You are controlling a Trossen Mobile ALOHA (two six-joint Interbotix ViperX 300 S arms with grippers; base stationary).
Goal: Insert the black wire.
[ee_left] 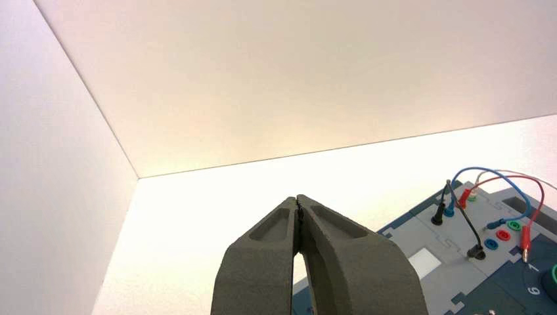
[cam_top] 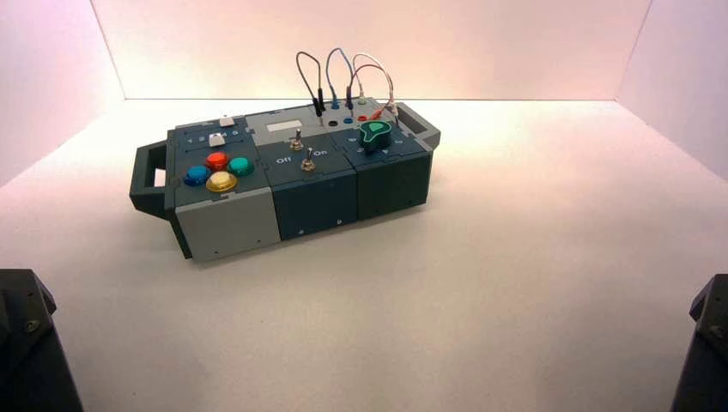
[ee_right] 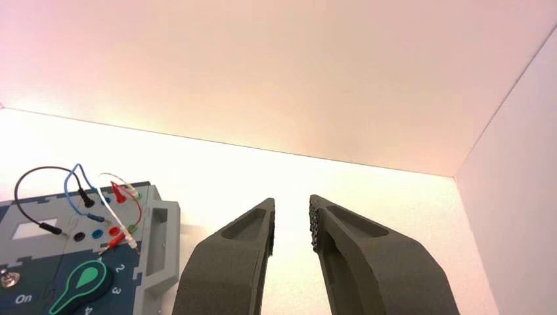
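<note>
The black wire (cam_top: 318,103) arches over the far edge of the box (cam_top: 223,225). In the right wrist view one plug (ee_right: 85,197) stands in a far-row socket. The other plug (ee_right: 54,228) rests just beside the black near-row socket (ee_right: 79,236). The wire also shows in the left wrist view (ee_left: 438,213). My left gripper (ee_left: 299,199) is shut and empty, well short of the box. My right gripper (ee_right: 292,220) is open and empty, off the box's right end. Both arms sit parked at the near corners, left (cam_top: 26,343) and right (cam_top: 708,343).
A blue-plugged lead (ee_right: 69,187) and a pale red-tipped lead (ee_right: 118,192) loop beside the black wire. The box carries coloured buttons (cam_top: 216,160), two toggle switches (cam_top: 296,143), a green knob (cam_top: 375,133) and end handles (cam_top: 148,178). White walls enclose the table.
</note>
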